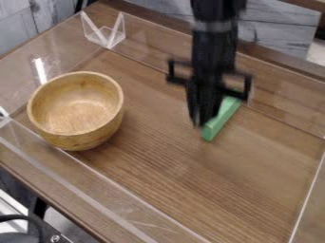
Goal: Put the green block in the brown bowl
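The green block (223,118) is a small bright green bar lying slanted on the wooden table, right of centre. My gripper (200,116) hangs blurred from the dark arm. Its fingers are shut to a point just left of the block and in front of it. No green shows between the fingers, and part of the block's left edge is hidden behind them. The brown bowl (76,110), round, light wood and empty, stands at the left, well away from gripper and block.
A clear plastic wall (76,176) rims the table along the front and left. A clear plastic stand (105,30) sits at the back left. The table's back edge runs close to the block.
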You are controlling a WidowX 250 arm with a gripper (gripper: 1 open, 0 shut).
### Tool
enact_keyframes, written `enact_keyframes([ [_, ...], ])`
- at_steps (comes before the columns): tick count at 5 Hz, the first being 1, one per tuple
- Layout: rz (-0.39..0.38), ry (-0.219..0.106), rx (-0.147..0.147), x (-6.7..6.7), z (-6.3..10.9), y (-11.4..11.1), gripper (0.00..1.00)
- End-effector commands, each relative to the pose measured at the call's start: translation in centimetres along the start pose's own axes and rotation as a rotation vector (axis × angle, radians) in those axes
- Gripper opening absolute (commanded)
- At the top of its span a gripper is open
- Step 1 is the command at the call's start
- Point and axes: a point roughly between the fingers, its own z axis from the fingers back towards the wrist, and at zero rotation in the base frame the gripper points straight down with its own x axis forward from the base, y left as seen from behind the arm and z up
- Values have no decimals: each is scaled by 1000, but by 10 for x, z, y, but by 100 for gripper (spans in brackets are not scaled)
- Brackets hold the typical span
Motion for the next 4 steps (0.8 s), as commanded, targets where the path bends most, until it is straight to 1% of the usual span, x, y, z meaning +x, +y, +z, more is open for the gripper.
enact_keyframes([
  [1, 85, -156, -5, 9, 75, 27, 0],
  [2, 60, -193, 5, 23, 77, 16, 100],
  [3, 22, -222, 8, 33, 73, 8, 100],
  [4, -8, -243, 19, 43, 65, 2, 100],
])
